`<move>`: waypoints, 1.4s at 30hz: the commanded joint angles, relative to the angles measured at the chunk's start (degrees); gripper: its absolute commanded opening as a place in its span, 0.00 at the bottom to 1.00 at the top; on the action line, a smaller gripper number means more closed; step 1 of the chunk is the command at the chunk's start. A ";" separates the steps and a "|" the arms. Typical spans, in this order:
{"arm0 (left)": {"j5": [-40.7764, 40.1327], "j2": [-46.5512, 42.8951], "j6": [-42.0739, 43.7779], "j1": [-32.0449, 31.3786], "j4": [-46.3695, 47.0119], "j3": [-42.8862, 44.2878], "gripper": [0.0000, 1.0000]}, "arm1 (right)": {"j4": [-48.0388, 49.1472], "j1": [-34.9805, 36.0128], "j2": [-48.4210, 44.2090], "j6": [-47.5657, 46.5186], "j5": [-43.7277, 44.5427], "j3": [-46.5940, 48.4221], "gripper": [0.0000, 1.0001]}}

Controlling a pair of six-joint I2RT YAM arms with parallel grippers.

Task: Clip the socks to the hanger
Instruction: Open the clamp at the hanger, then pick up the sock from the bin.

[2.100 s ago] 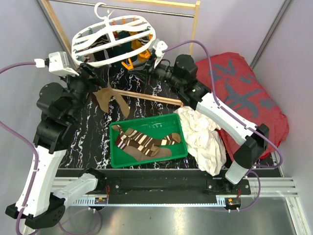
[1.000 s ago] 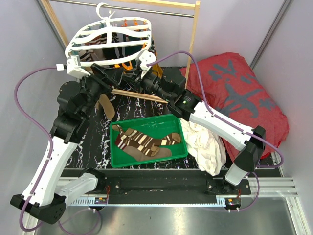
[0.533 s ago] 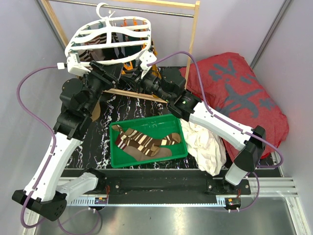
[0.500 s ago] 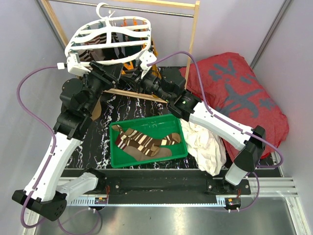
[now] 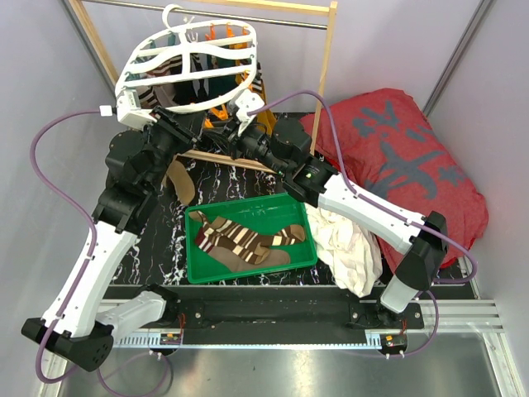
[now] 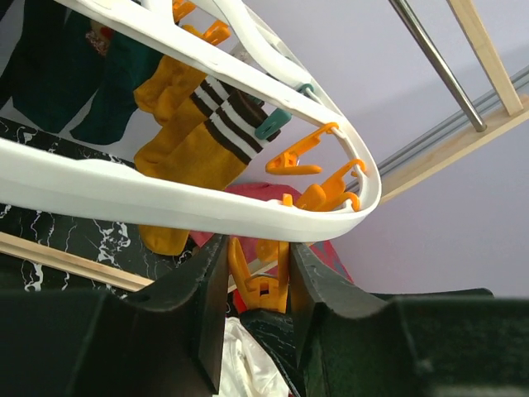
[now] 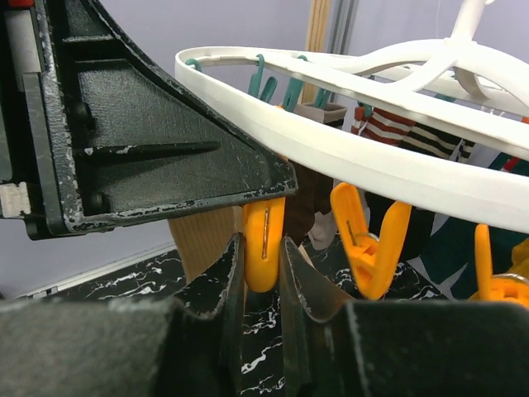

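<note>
Have drawn both arms in tight beneath the hanger [image 6: 165, 198] over the last two seconds, tipping and nudging it on the way. Now pinching one orange clip [image 7: 264, 236] on the near rim with the right gripper [image 7: 261, 242], fingers almost together on its handles. Holding what is probably that same clip with the left gripper [image 6: 258, 248], fingers slightly apart, closed on it. Leaves a brown sock [image 5: 176, 180] showing below the left arm, hold on it unclear. Reads as clip readied but sock not yet fed in, with striped socks [image 5: 240, 240] waiting in the green tray [image 5: 264, 211].
</note>
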 commanded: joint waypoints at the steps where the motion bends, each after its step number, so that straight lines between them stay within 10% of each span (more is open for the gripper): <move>1: -2.05 -0.01 1.80 0.00 2.96 2.31 0.19 | -1.03 0.71 -0.13 -1.19 1.01 -1.62 0.26; 14: -1.44 2.01 10.22 -0.08 2.88 2.14 0.01 | -7.26 0.71 -8.05 2.58 8.31 -12.69 0.73; 32: -1.70 4.73 19.37 -0.35 0.15 2.66 0.00 | -25.29 1.41 8.81 8.39 -11.99 -13.15 0.70; 42: -1.43 4.82 19.46 -0.44 -1.43 3.63 0.00 | -25.99 3.08 24.11 12.86 -3.48 -1.46 0.70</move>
